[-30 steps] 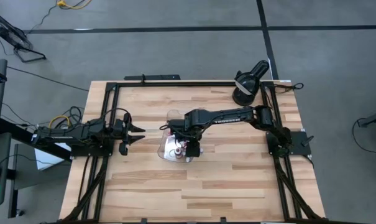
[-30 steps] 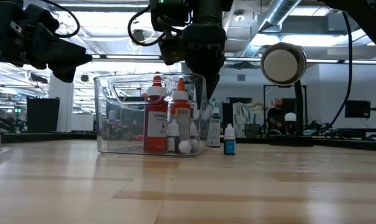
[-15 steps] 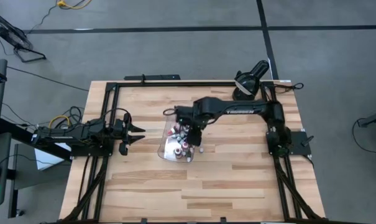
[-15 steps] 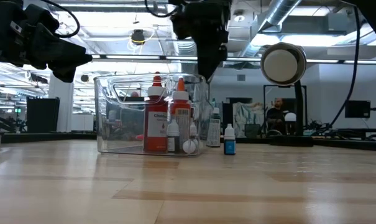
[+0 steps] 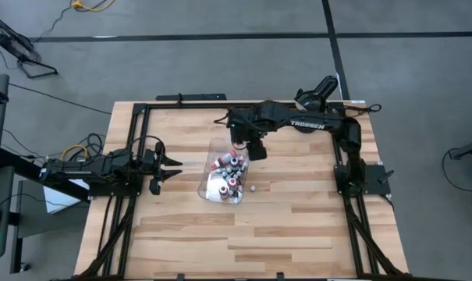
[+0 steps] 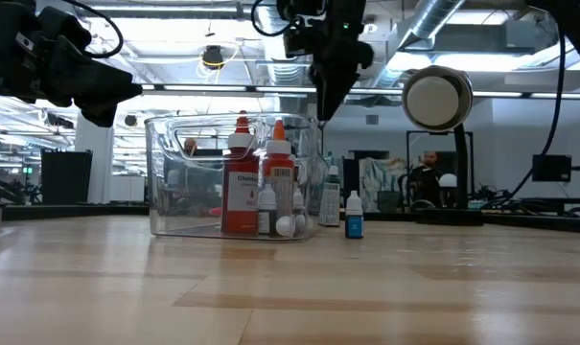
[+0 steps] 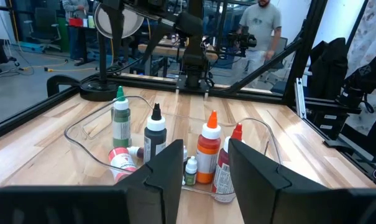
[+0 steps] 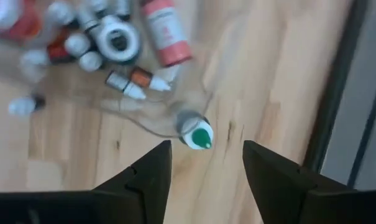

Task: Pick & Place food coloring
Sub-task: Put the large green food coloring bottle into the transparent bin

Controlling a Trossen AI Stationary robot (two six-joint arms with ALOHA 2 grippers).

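While the wooden-plank table (image 5: 298, 226) carries one clear, round-cornered plastic tray (image 6: 165, 182), the food coloring (image 5: 229, 173) is seen standing inside it (squat bottles with pointed caps, too crowded to be counted). One small blue bottle (image 6: 354, 217) stands just beside the tray. The right gripper (image 5: 253, 150) is held above the tray's far edge, fingers parted and empty. The left gripper (image 5: 167, 168) is parked near the tray, fingers apart, nothing grasped.
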